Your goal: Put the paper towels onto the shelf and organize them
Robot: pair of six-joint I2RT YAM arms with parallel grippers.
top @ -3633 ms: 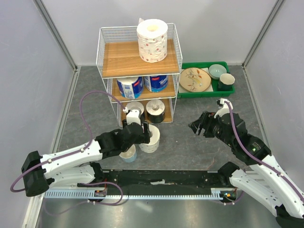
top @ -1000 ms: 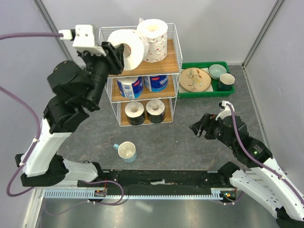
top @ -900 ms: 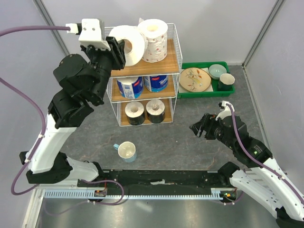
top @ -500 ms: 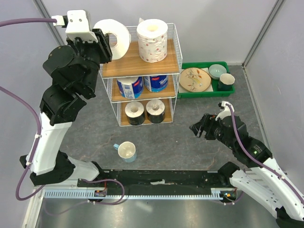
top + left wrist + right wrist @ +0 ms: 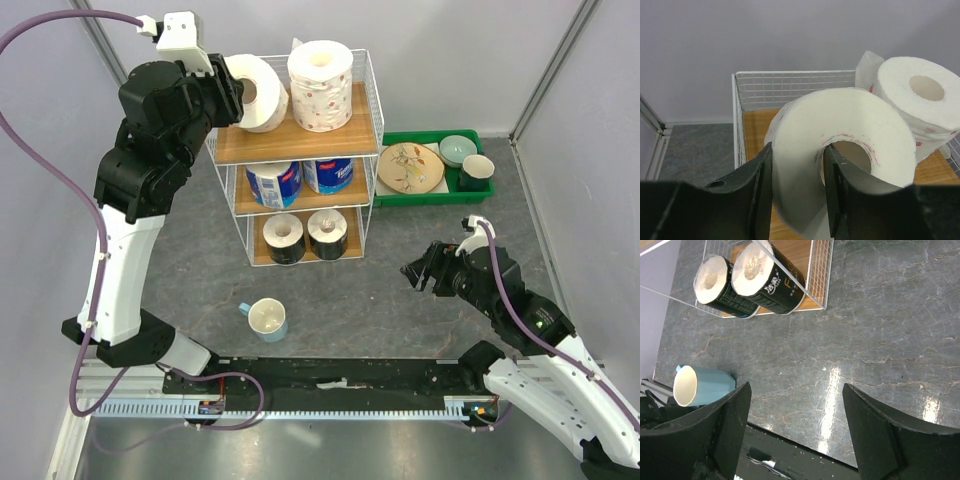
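My left gripper (image 5: 236,94) is shut on a large speckled paper towel roll (image 5: 258,92), one finger inside its core and one outside. It holds the roll on its side over the left half of the shelf's (image 5: 300,132) top board. In the left wrist view the gripper (image 5: 796,165) pinches the roll's wall (image 5: 840,120) above the board. A second large roll (image 5: 320,84) stands upright at the right of it, also in the left wrist view (image 5: 920,100). Two blue-wrapped rolls (image 5: 274,183) fill the middle tier, two dark-wrapped rolls (image 5: 305,235) the bottom tier. My right gripper (image 5: 420,272) is open and empty, low over the floor.
A pale cup with a blue handle (image 5: 267,320) lies on the floor in front of the shelf, also in the right wrist view (image 5: 695,386). A green tray (image 5: 480,193) with a plate (image 5: 410,167) and bowls stands right of the shelf. Wire mesh (image 5: 790,85) rims the top tier.
My left arm has carried the roll from low in front of the shelf up over the top board. The right arm has not moved.
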